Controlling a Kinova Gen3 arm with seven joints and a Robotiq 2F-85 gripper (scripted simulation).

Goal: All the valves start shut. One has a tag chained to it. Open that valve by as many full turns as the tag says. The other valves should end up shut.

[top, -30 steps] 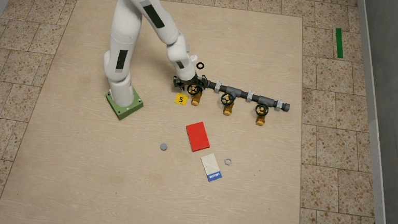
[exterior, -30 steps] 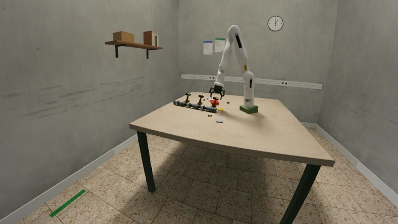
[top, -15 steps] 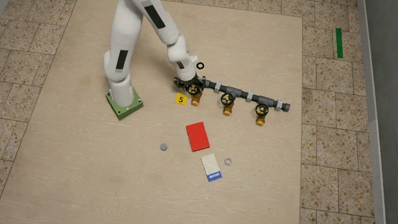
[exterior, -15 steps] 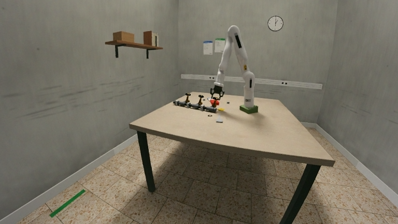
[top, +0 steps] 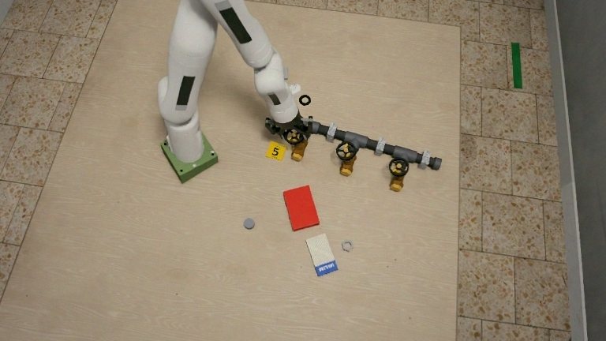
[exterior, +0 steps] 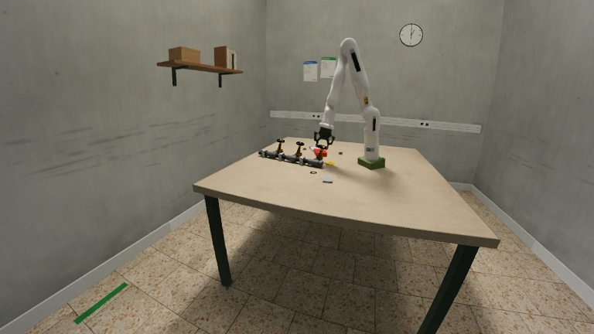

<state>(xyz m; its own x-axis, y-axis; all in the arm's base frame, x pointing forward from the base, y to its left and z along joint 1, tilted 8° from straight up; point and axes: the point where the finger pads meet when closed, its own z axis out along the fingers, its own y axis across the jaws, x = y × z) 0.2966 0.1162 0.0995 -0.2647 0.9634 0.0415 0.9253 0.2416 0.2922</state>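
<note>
A grey pipe lies on the table with three black handwheel valves on brass bodies. The left valve has a yellow tag marked 5 lying beside it. The middle valve and the right valve stand free. My gripper points down over the left valve's handwheel, with its fingers partly open on either side of the wheel. I cannot tell whether they touch it. In the exterior view the gripper sits low at the near end of the pipe.
A black ring lies just behind the gripper. A red block, a white and blue card, a grey disc and a grey nut lie in front of the pipe. My green base stands to the left.
</note>
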